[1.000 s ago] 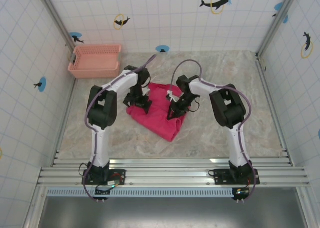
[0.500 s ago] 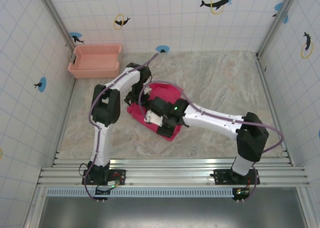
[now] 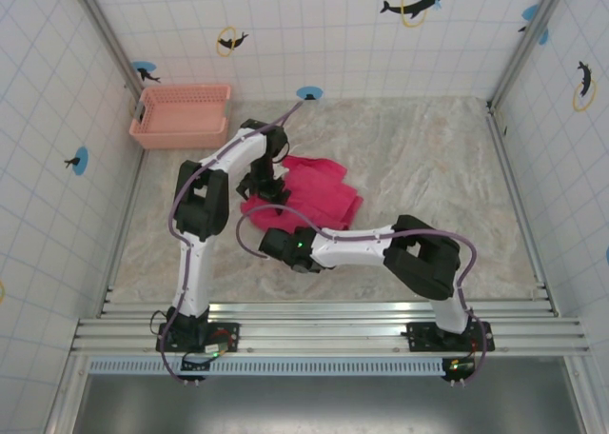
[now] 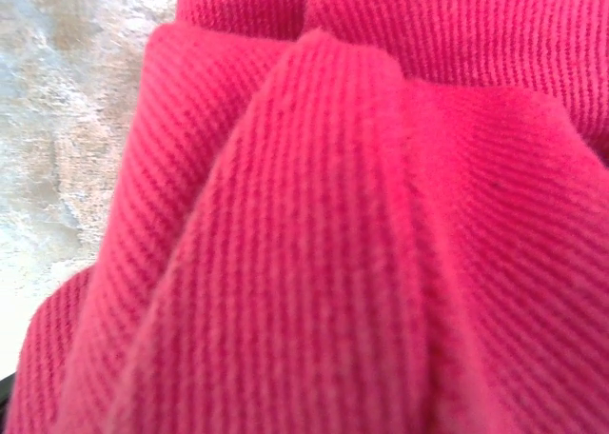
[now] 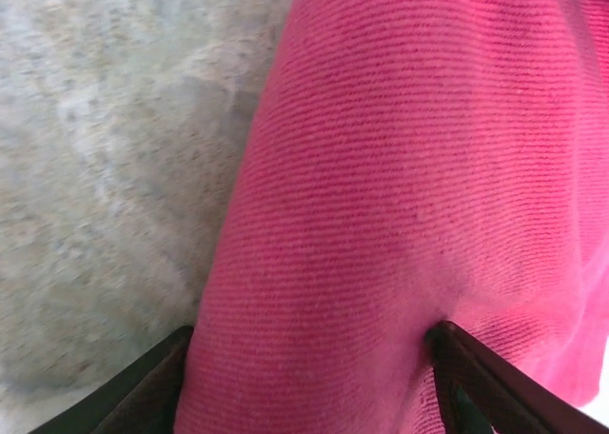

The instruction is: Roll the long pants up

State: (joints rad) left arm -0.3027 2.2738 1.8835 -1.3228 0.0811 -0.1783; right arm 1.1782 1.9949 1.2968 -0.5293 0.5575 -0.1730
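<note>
The right gripper [image 5: 312,331] pinches a thick fold of the long pants [image 3: 319,191]; the left gripper [image 3: 269,188], spread wide, sits at their left edge.

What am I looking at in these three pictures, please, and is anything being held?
You are seeing two robot arms, a left arm and a right arm, bolted at the near edge of a marble-patterned table. The overhead picture comes from a fixed camera above and behind them. The two close-ups come from cameras on their wrists. On the table lie the long pants, bunched bright pink cloth, and a pale pink basket at the far left. The left end effector is down on the pants, jaws wide. The right end effector straddles a fold of them; whether it squeezes is unclear.
</note>
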